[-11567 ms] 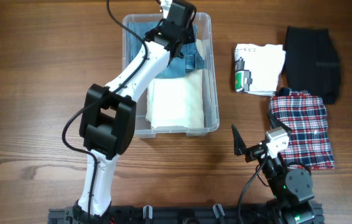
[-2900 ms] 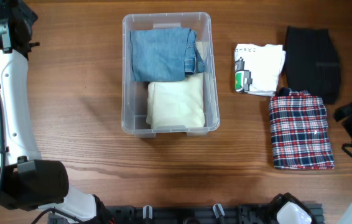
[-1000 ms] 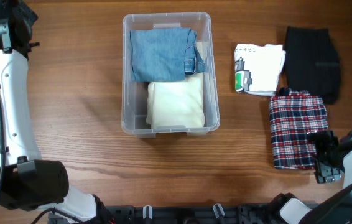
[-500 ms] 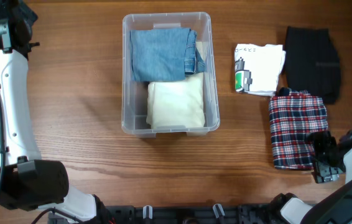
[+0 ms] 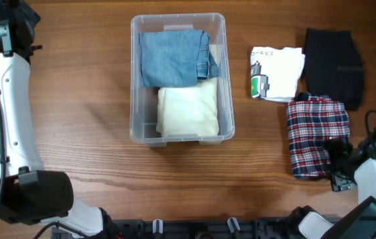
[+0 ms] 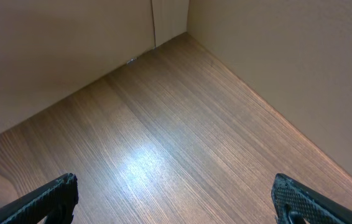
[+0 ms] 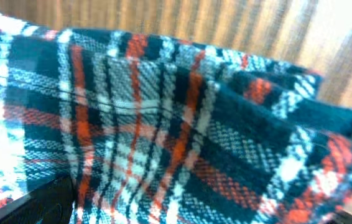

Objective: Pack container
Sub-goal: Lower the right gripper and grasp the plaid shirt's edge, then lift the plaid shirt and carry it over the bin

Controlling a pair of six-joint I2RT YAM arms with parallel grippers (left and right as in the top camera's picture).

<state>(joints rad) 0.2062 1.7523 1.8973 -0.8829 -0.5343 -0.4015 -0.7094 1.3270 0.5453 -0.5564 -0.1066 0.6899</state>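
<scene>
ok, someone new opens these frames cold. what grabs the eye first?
The red, white and dark plaid garment at the right, with the right claw at its near right corner, jaws spread wide and plaid filling the right wrist view. Next, the clear container at centre, holding a folded denim piece at its far end and a cream one at its near end.
</scene>
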